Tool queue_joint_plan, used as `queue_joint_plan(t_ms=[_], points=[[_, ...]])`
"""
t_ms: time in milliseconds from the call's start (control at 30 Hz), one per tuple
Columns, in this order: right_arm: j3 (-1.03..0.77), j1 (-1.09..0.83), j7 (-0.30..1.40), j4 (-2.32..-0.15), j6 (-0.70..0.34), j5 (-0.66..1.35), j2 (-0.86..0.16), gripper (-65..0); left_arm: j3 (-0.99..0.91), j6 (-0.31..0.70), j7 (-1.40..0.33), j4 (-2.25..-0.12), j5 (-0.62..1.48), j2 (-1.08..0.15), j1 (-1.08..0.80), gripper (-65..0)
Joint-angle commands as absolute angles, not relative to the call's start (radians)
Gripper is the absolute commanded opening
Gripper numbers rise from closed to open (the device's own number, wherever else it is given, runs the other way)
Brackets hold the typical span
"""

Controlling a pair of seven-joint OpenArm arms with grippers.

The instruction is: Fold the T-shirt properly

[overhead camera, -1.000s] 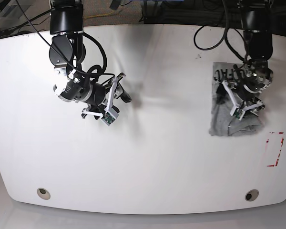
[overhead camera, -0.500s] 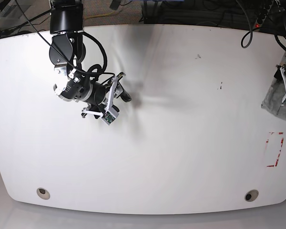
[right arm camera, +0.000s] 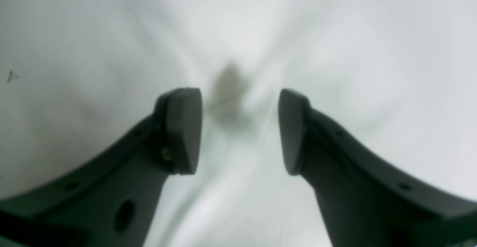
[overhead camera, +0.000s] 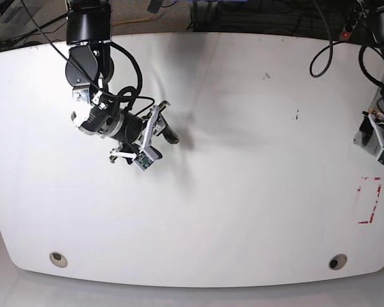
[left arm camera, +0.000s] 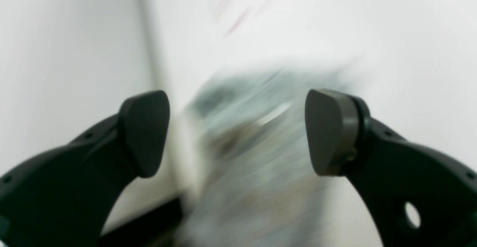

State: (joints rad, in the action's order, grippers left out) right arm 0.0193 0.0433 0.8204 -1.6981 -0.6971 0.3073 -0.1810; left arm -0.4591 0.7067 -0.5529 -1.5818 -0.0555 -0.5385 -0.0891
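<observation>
Shirt (overhead camera: 365,135) has gone from the middle right of the tabletop (overhead camera: 243,192) to its right edge, folded beneath the left fingers (left arm camera: 329,137), which stand wide apart. Right fingers (right arm camera: 184,129), half apart, hold nothing. Folding looks done.

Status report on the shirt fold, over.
Left tool open above blurred T-shirt at table edge. Right tool open, empty. Nothing in the way.
</observation>
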Motion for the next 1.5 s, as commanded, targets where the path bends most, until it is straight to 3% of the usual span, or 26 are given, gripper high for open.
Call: queue_joint_plan(t_ms=[0, 267, 400, 533, 1067, 1467], points=[[0.015, 0.045, 0.719, -1.713, -0.698, 0.231, -0.189, -34.6, -0.409, 0.698, -0.49, -1.63, -0.036, -0.489, -0.056, -11.9], [-0.042, -0.073, 0.251, -1.659, -0.553, -0.064, -0.188, -34.6, -0.199, 0.283, -0.027, -1.504, -0.041, -0.309, -0.085, -11.7], [-0.107, -0.147, 0.064, -1.604, -0.473, -0.097, -0.191, -34.6, -0.142, 0.136, 0.143, -1.452, -0.042, -0.237, -0.163, -11.7], [-0.185, -0.234, 0.001, -1.598, -0.452, -0.09, -0.189, -34.4, -0.119, 0.053, 0.186, -1.512, -0.042, -0.18, -0.289, -11.8], [-0.334, -0.743, -0.002, -1.77, -0.455, 0.213, -0.236, -34.4, -0.12, 0.038, 0.182, -1.894, -0.042, 0.004, -1.012, -11.9], [-0.338, -1.099, -0.004, -1.811, -0.495, 0.311, -0.229, -34.4, -0.116, 0.038, 0.183, -1.862, -0.033, 0.019, -1.297, -11.9]])
